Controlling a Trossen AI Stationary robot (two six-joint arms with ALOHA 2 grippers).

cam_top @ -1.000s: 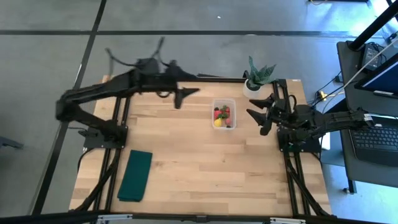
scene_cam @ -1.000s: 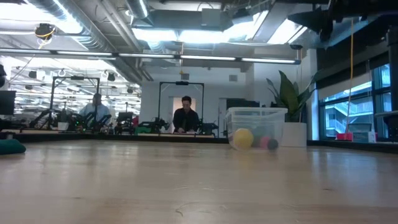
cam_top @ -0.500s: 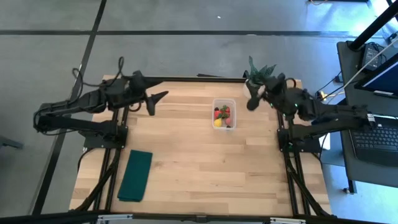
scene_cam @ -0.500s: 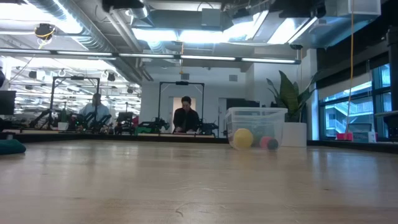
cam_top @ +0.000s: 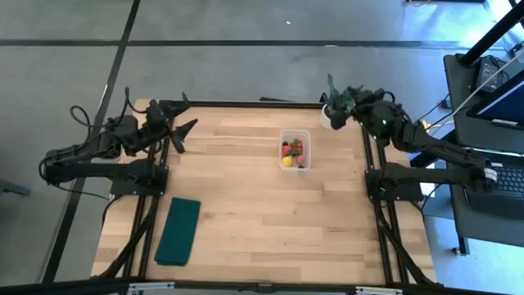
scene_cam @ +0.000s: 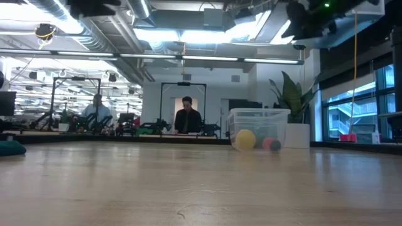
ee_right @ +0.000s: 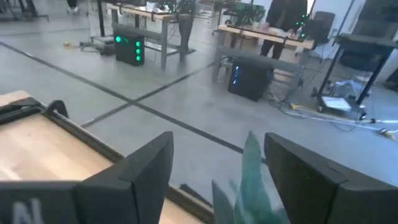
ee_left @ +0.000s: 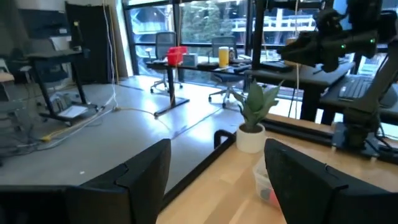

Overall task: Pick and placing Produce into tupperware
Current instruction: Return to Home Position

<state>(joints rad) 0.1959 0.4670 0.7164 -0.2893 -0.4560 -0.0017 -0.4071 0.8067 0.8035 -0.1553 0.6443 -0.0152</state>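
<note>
The tupperware point(cam_top: 295, 133) sits on the wooden table point(cam_top: 246, 213) right of centre, toward the far edge. All the produce point(cam_top: 292, 153) lies inside it: red strawberry pieces with green tops point(cam_top: 289, 147), a yellow piece point(cam_top: 286, 161) at the near end and a dark berry point(cam_top: 300, 165) beside it. In the low view the yellow piece and a pink one point(scene_cam: 267, 144) show through the clear wall.

The left gripper point(cam_top: 182, 136) is raised over the table's far-left corner, well apart from the tub, its two fingers point(ee_left: 146, 171) spread wide and holding nothing. The right gripper point(ee_right: 217, 140) is up at the far-right corner, above the potted plant point(cam_top: 336, 102) — its fingers point(ee_right: 140, 177) are also spread, with only a green leaf point(ee_right: 252, 180) showing between them.

A folded dark green cloth point(cam_top: 179, 231) lies on the near-left part of the table. Beyond the far edge, the low view shows two people point(scene_cam: 186, 116) at workbenches in the room.
</note>
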